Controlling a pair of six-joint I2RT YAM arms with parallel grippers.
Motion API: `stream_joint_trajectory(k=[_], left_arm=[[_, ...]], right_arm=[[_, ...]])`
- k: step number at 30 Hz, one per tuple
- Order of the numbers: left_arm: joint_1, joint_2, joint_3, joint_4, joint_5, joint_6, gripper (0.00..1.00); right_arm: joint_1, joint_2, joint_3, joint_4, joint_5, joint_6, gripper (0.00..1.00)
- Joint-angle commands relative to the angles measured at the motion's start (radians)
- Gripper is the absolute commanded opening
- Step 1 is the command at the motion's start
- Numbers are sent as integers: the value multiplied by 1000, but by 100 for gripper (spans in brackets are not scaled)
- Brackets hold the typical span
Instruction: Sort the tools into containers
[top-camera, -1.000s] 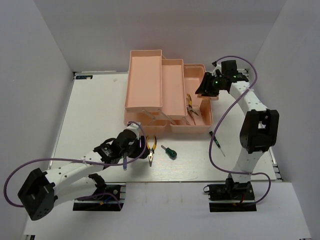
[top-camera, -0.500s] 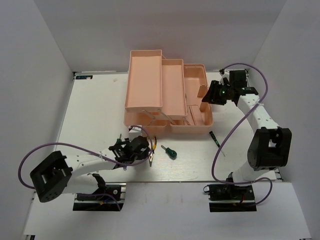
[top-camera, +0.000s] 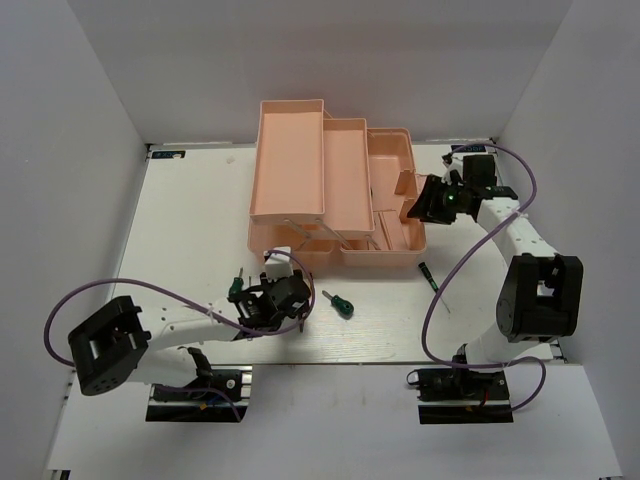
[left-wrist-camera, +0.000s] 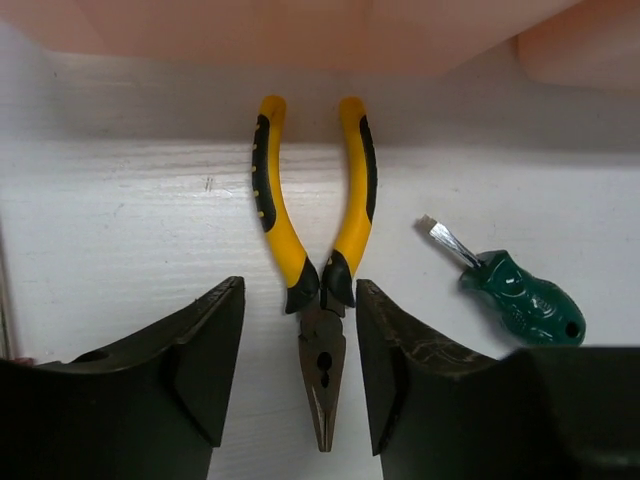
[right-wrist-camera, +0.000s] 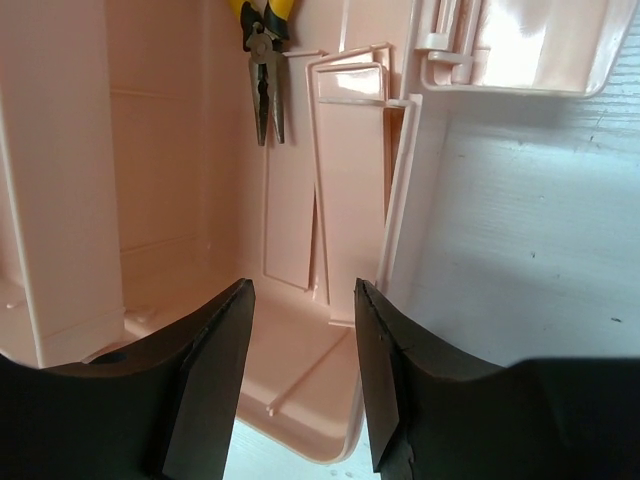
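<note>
Yellow-and-black pliers (left-wrist-camera: 318, 300) lie on the white table, nose toward me, handles toward the pink toolbox (top-camera: 335, 185). My left gripper (left-wrist-camera: 300, 385) is open and low, its fingers on either side of the pliers' nose without touching it; in the top view the left gripper (top-camera: 285, 300) covers the pliers. A stubby green screwdriver (left-wrist-camera: 520, 300) lies just right of it, also in the top view (top-camera: 341, 303). My right gripper (right-wrist-camera: 300, 380) is open and empty over the toolbox's bottom compartment (right-wrist-camera: 170, 200), where a second pair of pliers (right-wrist-camera: 266, 90) lies.
A thin dark green-handled screwdriver (top-camera: 430, 279) lies on the table right of the toolbox's front corner. The toolbox's two fold-out trays (top-camera: 290, 160) stand open and look empty. The toolbox's front wall (left-wrist-camera: 300, 30) is close ahead of the left gripper. The right gripper (top-camera: 432, 200) hangs at the toolbox's right rim.
My left gripper has moved right and come down over the pliers on the table. My right gripper has shifted from the toolbox's back right toward its right front rim.
</note>
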Motion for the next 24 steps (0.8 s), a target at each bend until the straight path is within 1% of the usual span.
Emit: stream_joint_trajectory(k=[1,6,7,9,12,14,15,21,24], left_arm=[[-11,-3,19,30,-86,-17,58],[-29,84,28,82,-141,-17,53],[-30,118,39,92,-141,-17,53],[-30,150,51,92,-152,-26,51],[-39,207,74,92,-174,-35,51],[-39,238,84,92,-184,-44,47],[-48,247,93,92,-184,-44,43],[-48,281,102,61,-184,-73,41],[-57,291,93,40,-184,-93,34]], right_arm=[[-15,-34,-12,33,-28,-16,51],[-20,-68,-39,32,-42,-17,51],[-49,-70,-46,35,-49,-19,51],[-60,-86,-61,36,-54,-19,51],[-74,-102,-81,39,-69,-17,51],[-86,-105,-87,45,-84,-11,51],[-89,-111,-96,45,-95,-10,51],[-118,-125,-113,53,-126,1,51],[-135,-133,-119,56,-140,1,51]])
